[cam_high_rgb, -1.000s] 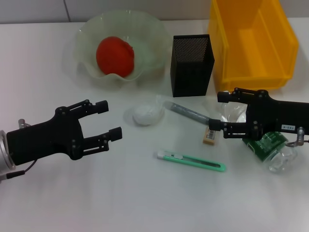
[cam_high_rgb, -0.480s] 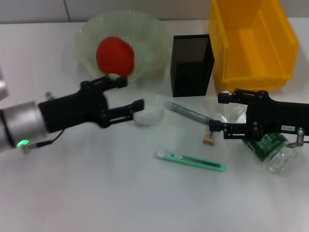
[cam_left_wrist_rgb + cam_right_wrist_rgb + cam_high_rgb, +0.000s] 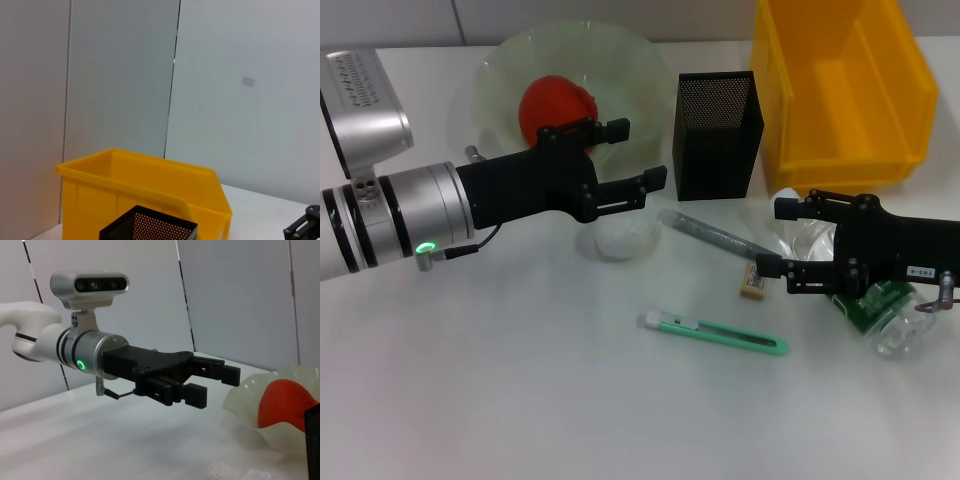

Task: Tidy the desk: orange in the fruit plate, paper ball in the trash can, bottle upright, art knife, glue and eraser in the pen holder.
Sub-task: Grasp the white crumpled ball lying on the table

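So the left tool (image 3: 635, 155) is hanging wide open over the white surface (image 3: 520, 400), right above the crumpled paper ball (image 3: 623, 238), between the fruit plate (image 3: 640, 75) and the black mesh pen holder (image 3: 718, 120). The orange (image 3: 545, 105) sits in the fruit plate, partly hidden behind the arm. The right tool (image 3: 778, 238) is also open, low over the surface by the lying clear bottle (image 3: 890, 320) with the green label. The eraser (image 3: 753, 283) lies just by its lower finger, the grey glue stick (image 3: 710, 232) lies in front of the pen holder, and the green art knife (image 3: 715, 334) lies nearer the robot. The yellow bin (image 3: 840, 85) stands at the back right
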Robot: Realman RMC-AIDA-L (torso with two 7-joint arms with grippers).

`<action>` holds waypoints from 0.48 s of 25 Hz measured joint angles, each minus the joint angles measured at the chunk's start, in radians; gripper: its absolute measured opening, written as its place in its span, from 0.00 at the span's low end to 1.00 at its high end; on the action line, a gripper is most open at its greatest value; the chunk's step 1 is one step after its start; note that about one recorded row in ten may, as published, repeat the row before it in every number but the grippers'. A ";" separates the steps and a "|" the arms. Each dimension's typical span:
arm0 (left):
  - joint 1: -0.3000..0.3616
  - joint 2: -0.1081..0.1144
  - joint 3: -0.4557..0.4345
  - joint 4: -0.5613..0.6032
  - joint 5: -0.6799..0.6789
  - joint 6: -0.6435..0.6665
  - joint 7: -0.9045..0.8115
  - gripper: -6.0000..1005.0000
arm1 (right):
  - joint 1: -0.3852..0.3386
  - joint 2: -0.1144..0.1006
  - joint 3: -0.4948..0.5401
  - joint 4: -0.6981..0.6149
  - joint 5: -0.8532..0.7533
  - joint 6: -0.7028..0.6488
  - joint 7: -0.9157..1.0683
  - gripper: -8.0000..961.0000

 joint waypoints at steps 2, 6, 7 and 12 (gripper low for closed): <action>0.000 0.000 -0.002 0.000 0.000 -0.001 -0.001 0.78 | 0.000 0.000 0.000 0.000 0.000 0.000 0.000 0.80; 0.000 -0.001 -0.001 0.000 -0.001 -0.003 -0.002 0.78 | 0.000 0.000 0.000 0.000 0.000 0.000 0.000 0.80; 0.000 -0.001 0.000 0.000 -0.001 -0.004 -0.002 0.78 | 0.001 0.000 0.000 -0.001 0.000 0.001 0.000 0.80; -0.005 0.000 0.022 0.001 -0.001 -0.039 -0.016 0.78 | 0.003 0.000 0.000 -0.002 0.000 0.001 0.000 0.80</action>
